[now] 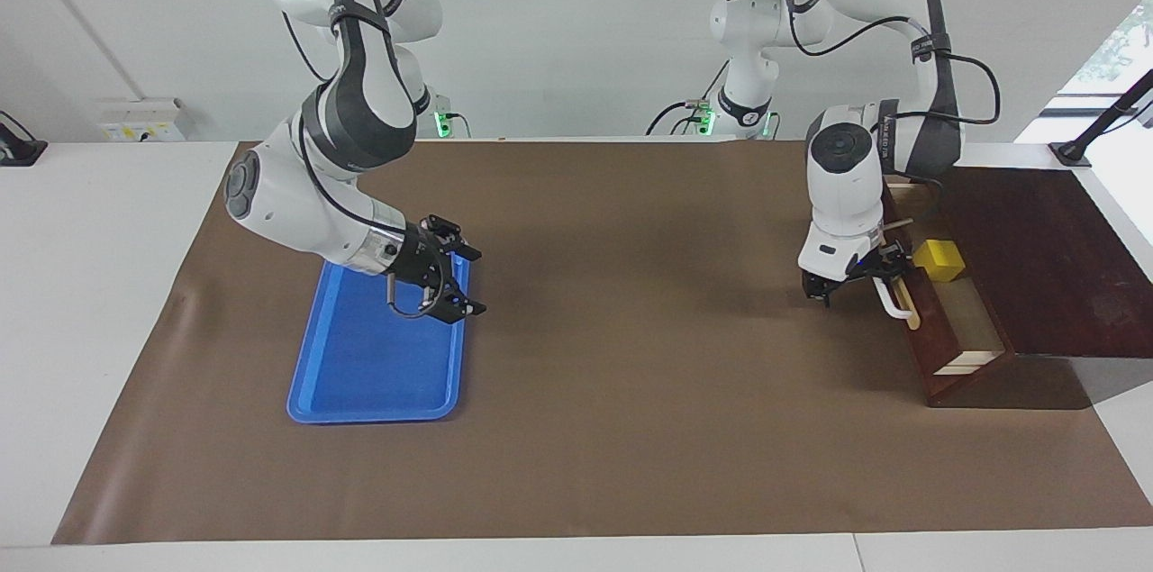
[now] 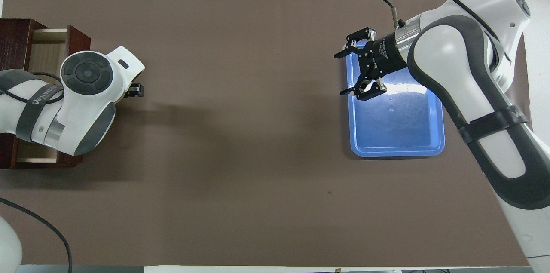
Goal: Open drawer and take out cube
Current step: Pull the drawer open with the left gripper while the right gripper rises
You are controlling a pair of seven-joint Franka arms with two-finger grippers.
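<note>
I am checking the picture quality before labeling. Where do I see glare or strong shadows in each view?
Overhead view: white glare on the blue tray floor under the right gripper; a soft shadow on the mat beside the left arm. Facing view: no glare on the tray; the left gripper casts a shadow on the mat by the drawer, and the cube stays well lit.

Brown-covered table — blue tray and drawer cabinet at opposite ends.
</note>
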